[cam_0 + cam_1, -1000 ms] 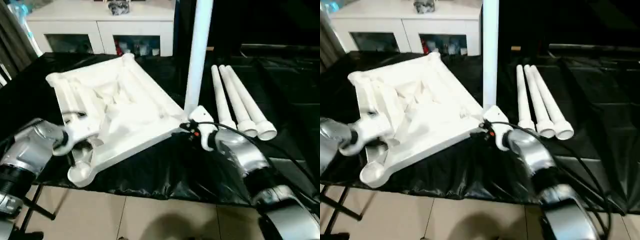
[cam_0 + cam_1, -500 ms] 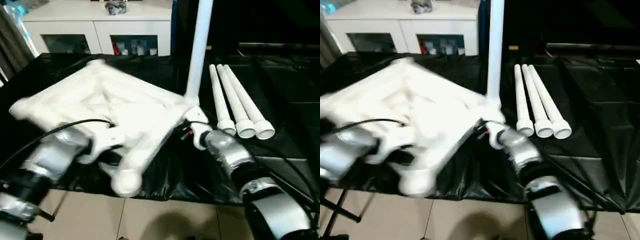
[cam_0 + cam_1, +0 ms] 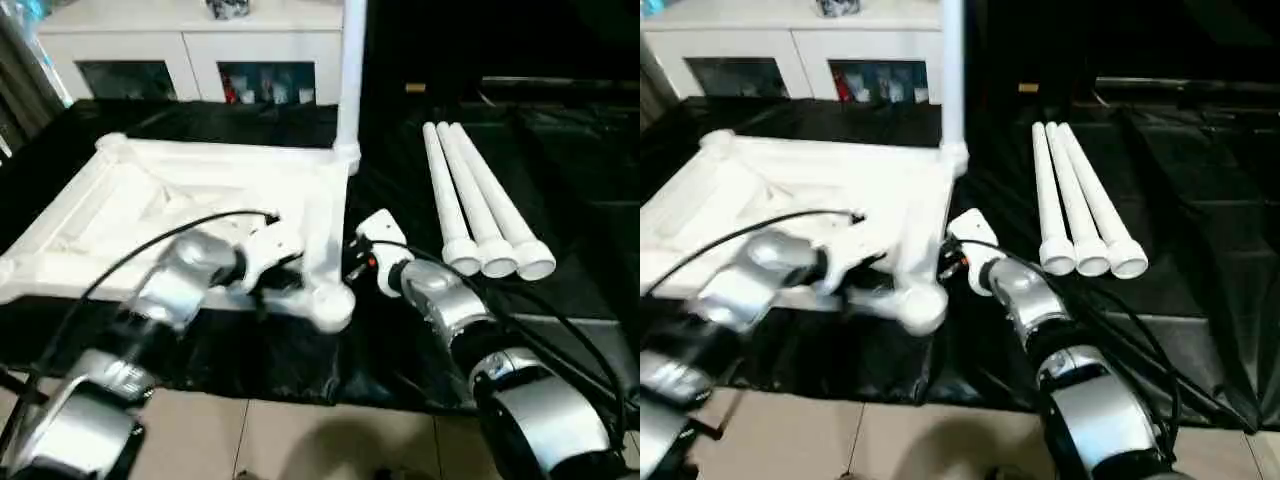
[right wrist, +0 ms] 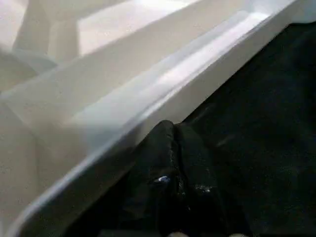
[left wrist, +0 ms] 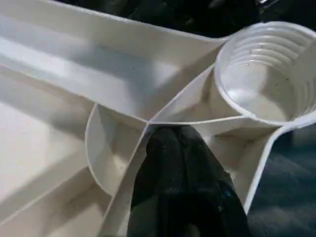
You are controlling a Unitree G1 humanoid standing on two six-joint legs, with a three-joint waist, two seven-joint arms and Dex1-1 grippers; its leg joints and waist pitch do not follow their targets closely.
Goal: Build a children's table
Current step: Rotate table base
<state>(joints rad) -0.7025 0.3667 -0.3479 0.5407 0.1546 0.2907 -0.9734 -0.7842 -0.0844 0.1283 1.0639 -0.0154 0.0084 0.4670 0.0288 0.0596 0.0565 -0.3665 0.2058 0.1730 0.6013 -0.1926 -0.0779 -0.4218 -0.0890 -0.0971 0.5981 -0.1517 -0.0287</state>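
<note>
Gripping an inner rib beside the near corner socket (image 5: 266, 74), the left fingers (image 5: 180, 163) are closed on the upturned white tabletop (image 3: 150, 200) near the surface's (image 3: 560, 300) front edge. The right fingers (image 4: 170, 153) are pressed together at its rim. One leg (image 3: 350, 70) stands upright in the far corner; three legs (image 3: 480, 205) lie alongside.

- The two head views look forward and down from above the robot's forearms, a small sideways step apart; both take in the upturned tabletop (image 3: 200, 200) at 10 o'clock, the three loose legs (image 3: 480, 205) at 2 o'clock and the cabinet (image 3: 190, 50) at 11.
- The left wrist view sits very close over the tabletop's ribs, facing a threaded corner socket (image 5: 264, 74).
- The right wrist view looks along the tabletop's outer rim (image 4: 148, 94), nearly against it, above the black cloth (image 4: 266, 123).
</note>
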